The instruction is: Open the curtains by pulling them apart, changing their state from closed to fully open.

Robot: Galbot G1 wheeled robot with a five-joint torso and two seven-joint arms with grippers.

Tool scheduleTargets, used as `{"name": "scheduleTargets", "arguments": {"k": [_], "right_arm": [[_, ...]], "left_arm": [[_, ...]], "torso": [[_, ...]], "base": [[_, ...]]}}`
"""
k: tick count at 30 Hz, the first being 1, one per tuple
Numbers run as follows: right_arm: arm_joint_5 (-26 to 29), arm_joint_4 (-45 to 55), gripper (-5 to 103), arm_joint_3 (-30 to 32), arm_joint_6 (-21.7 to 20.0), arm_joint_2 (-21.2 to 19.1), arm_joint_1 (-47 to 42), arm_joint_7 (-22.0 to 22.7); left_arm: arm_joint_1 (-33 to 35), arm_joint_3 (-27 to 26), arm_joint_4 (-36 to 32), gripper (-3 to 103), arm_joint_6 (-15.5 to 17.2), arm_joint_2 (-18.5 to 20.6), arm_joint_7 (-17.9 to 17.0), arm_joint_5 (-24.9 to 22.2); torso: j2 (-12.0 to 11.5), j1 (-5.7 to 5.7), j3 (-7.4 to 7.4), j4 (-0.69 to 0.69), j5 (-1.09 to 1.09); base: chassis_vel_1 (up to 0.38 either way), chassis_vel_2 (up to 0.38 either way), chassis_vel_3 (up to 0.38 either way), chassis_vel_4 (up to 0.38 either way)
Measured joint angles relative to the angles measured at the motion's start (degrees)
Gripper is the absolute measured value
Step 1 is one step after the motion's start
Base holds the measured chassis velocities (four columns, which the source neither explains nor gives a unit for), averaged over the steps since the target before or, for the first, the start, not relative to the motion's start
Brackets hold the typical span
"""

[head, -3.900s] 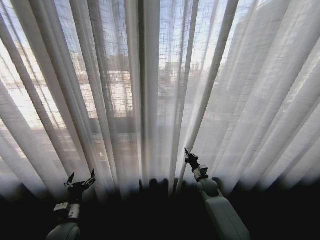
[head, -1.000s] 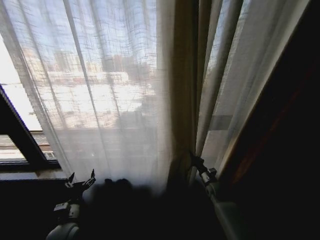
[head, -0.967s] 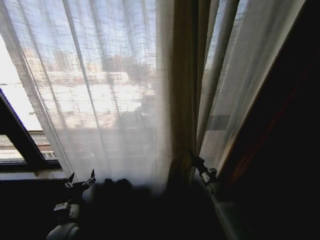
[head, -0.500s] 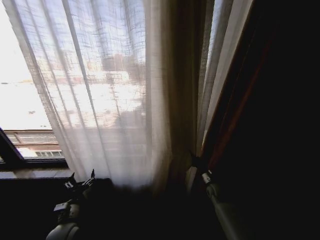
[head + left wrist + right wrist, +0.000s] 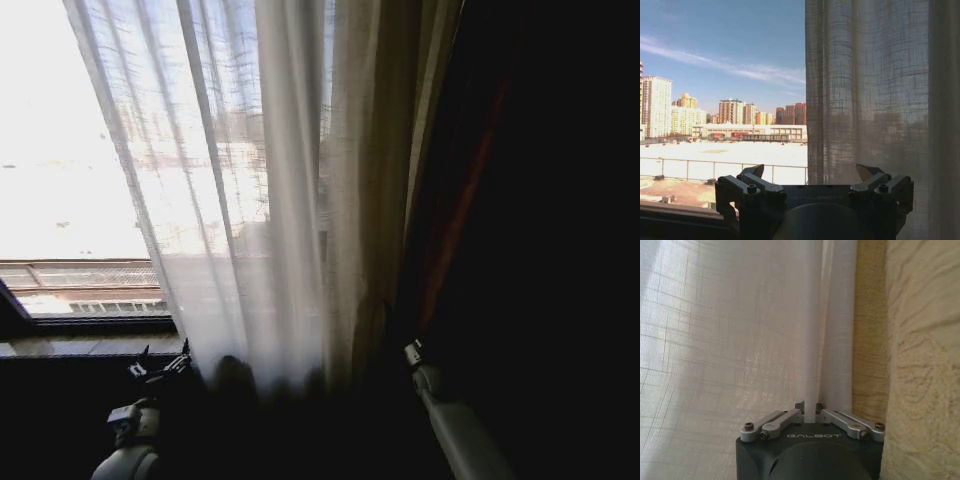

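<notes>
Now | right gripper (image 5: 811,416) jaws pinch a sheer curtain (image 5: 250,200) fold | left gripper (image 5: 812,175) wide, idle | best keep the pull level toward the wall.

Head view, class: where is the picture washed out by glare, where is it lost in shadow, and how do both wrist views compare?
Head view: bare window blown out white, right side and bottom nearly black. Left wrist view: evenly lit sky, sheer curtain and open left end effector backlit. Right wrist view: soft even light, right end effector pinching a sheer fold.
</notes>
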Motion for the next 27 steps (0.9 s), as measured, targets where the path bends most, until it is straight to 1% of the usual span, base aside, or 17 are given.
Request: {"name": "scheduleTargets", "arguments": {"k": [1,3,6,7,8,10,11,13,15,16,18,22,23,27], "right_arm": [[0.00,0.00,0,0.00,0.00,0.00,0.00,0.00],[-1.39,-0.60,0,0.74,-1.69,-0.41,0.69,3.07],[-2.32,-1.86,0,1.70,-3.16,-1.07,2.19,5.89],[-2.32,-1.86,0,1.70,-3.16,-1.07,2.19,5.89],[-2.44,-2.56,0,2.26,-3.97,-1.46,3.12,7.44],[-2.47,-2.98,0,2.74,-4.88,-1.80,3.81,8.97],[-2.47,-2.98,0,2.74,-4.88,-1.80,3.81,8.97],[-2.63,-3.33,0,3.37,-6.16,-2.12,4.42,11.15],[-2.94,-3.51,0,3.61,-6.48,-2.15,4.58,11.87],[-3.13,-3.60,0,3.71,-6.59,-2.17,4.65,12.17],[-4.40,-3.96,0,4.38,-7.58,-2.38,4.98,14.22],[-4.65,-3.47,0,4.57,-7.99,-2.68,4.58,14.99],[-4.51,-2.19,0,4.34,-8.01,-2.83,3.61,15.00],[-3.68,1.18,0,3.41,-8.24,-2.83,1.28,15.00]], "left_arm": [[0.00,0.00,0.00,100,0.00,0.00,0.00,0.00],[0.00,0.00,0.00,100,0.00,-0.01,0.00,0.00],[0.00,0.01,0.00,100,0.00,-0.01,0.01,0.00],[0.00,0.01,0.00,100,0.00,-0.01,0.01,0.00],[0.00,0.02,0.00,100,0.00,-0.01,0.02,0.00],[0.00,0.02,0.00,100,0.00,-0.02,0.02,0.00],[0.00,0.02,0.00,100,0.00,-0.02,0.02,0.00],[0.00,0.02,0.00,100,0.00,-0.01,0.02,0.00],[0.00,0.02,0.01,100,0.00,-0.01,0.02,0.00],[0.00,0.02,0.00,100,0.00,-0.01,0.02,0.00],[0.00,0.02,0.00,100,0.00,-0.01,0.02,0.00],[0.00,0.03,0.00,100,0.00,-0.01,0.02,0.00],[0.00,0.03,0.01,100,0.00,-0.01,0.02,0.00],[0.00,0.02,0.01,100,0.00,-0.01,0.02,0.00]], "torso": [[0.00,0.00,0.00,0.00,0.00],[0.00,0.00,0.00,-0.01,0.03],[0.00,0.00,0.00,-0.03,0.04],[0.00,0.00,0.00,-0.03,0.04],[0.00,0.00,0.00,-0.02,0.03],[0.00,0.00,0.00,-0.02,0.03],[0.00,0.00,0.00,-0.02,0.03],[0.00,0.00,0.00,-0.01,0.01],[0.00,0.00,0.00,0.00,0.01],[0.00,0.00,0.00,0.00,0.01],[0.00,0.00,0.00,0.00,0.02],[0.00,0.00,0.00,-0.02,0.02],[0.00,0.00,0.00,-0.03,0.02],[0.00,0.00,0.00,-0.02,0.01]], "base": [[0.000,0.000,0.000,0.000],[0.000,0.000,0.000,0.000],[0.000,0.000,0.000,0.000],[0.000,0.000,0.000,0.000],[0.000,0.000,0.000,0.000],[0.000,0.000,0.000,0.000],[0.000,0.000,0.000,0.000],[0.000,0.000,0.000,0.000],[0.000,0.000,0.000,0.000],[0.000,0.000,0.000,0.000],[0.000,0.000,0.000,0.000],[0.000,0.000,0.000,0.000],[0.000,0.000,0.000,0.000],[0.000,0.000,0.000,0.000]]}}
